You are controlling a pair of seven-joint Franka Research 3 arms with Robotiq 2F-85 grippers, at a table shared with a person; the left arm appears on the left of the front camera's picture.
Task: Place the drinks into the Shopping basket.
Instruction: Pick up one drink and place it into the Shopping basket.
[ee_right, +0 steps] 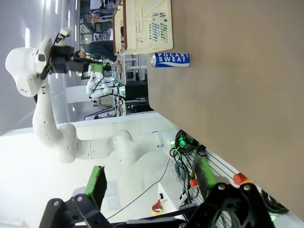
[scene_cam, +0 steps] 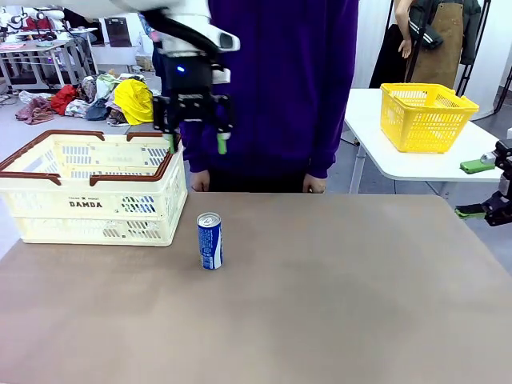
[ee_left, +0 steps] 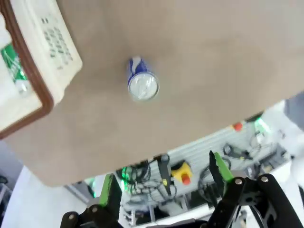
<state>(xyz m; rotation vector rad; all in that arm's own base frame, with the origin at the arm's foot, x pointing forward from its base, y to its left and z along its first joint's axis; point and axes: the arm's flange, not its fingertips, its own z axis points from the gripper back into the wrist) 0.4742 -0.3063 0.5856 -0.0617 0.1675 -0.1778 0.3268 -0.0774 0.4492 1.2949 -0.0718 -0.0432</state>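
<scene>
A brown table [scene_cam: 336,304] is seen, with a person in a purple top [scene_cam: 280,80] standing at its far edge. The Shopping basket [scene_cam: 88,188], cream-white with a brown rim and "DAMDA" on its side, is set at the far left corner of the table. Inside it, a green can [ee_left: 13,66] with white marks is seen lying in the left wrist view. A white side table [scene_cam: 416,152] beyond the right edge carries a yellow mesh basket [scene_cam: 426,114]. The left gripper [scene_cam: 196,146] is held in the air above the far edge of the table, just beside the basket's right end, with its green-padded fingers spread apart and nothing between them. The right gripper [scene_cam: 484,188] is held off the table's right edge, its fingers likewise apart and empty. A blue can [scene_cam: 210,241] with white print is stood upright on the table, near the basket's near right corner and apart from it.
</scene>
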